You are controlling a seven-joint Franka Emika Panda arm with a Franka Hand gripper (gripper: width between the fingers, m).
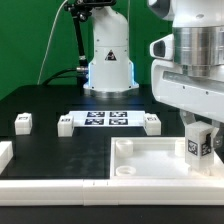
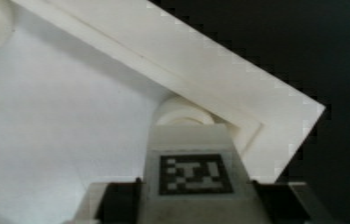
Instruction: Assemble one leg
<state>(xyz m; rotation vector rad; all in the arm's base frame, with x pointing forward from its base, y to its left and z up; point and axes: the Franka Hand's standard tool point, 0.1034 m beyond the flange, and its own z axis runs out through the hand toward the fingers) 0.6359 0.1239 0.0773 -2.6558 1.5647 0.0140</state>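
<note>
Here, the Panda arm's gripper (image 1: 197, 152) was clamped on the leg (image 1: 197, 143), the small white tagged block pinched between its two fingers (image 2: 115, 203) with one tag facing outward. Directly below the hand lay the large square tray-like part (image 1: 140, 166). In the wrist view, the round corner socket (image 2: 190, 115) sat just beyond the held block, inside the angle where two of the part's raised walls met. The block's lower end stood in that socket.

Judging by this, the pick-up and the carry across were done, and the leg was already in its socket. What seemed left was to let go, grip it again and go on screwing it in.

Well away from the hand, on the far side of the tray-like part, three more small tagged blocks (image 1: 66, 124) stood on the black table (image 1: 40, 105). Two of them flanked the marker board (image 1: 107, 119) and the third stood farther off.
</note>
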